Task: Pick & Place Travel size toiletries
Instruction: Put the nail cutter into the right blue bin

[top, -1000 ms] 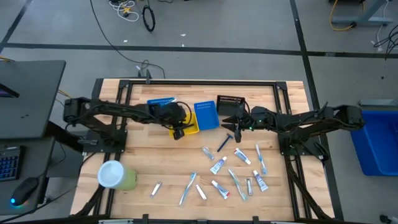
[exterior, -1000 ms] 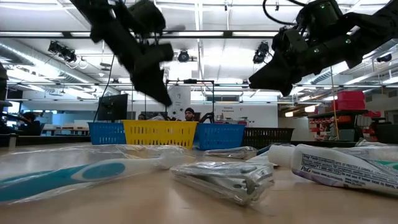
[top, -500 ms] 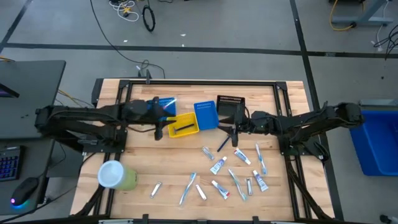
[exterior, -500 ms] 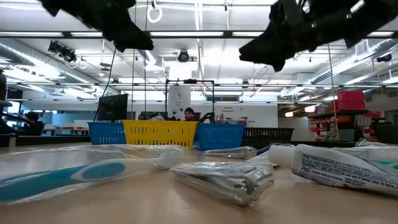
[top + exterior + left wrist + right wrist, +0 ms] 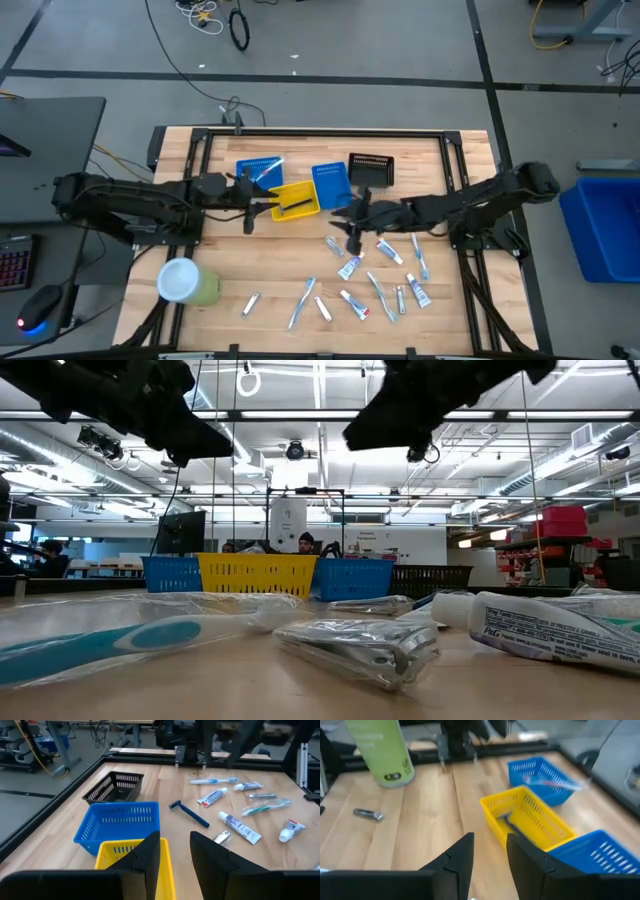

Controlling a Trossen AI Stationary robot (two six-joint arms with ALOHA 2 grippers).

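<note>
Several small toiletries lie loose on the wooden table's near right part: white tubes [image 5: 350,266], slim toothbrushes [image 5: 303,301] and, in the left wrist view, a dark blue razor [image 5: 189,814]. A dark item [image 5: 294,205] lies in the yellow bin [image 5: 305,192]. A toothbrush rests in the left blue bin [image 5: 258,170]. My left gripper [image 5: 250,211] hangs open just left of the yellow bin [image 5: 167,865]. My right gripper [image 5: 350,224] hovers open over the far edge of the loose items, near the razor, which its arm mostly hides from above.
A second blue bin [image 5: 331,185] and a black bin [image 5: 371,169] stand in a row with the others at the table's far middle. A big green cylinder with a white lid [image 5: 186,282] stands near the near left corner. Bare wood lies between it and the bins.
My left gripper has drawn back from above the yellow bin toward the table's left edge, and a dark item now shows lying in that bin. My right gripper has moved from beside the black bin toward the near edge and somewhat left, over the loose toiletries.
</note>
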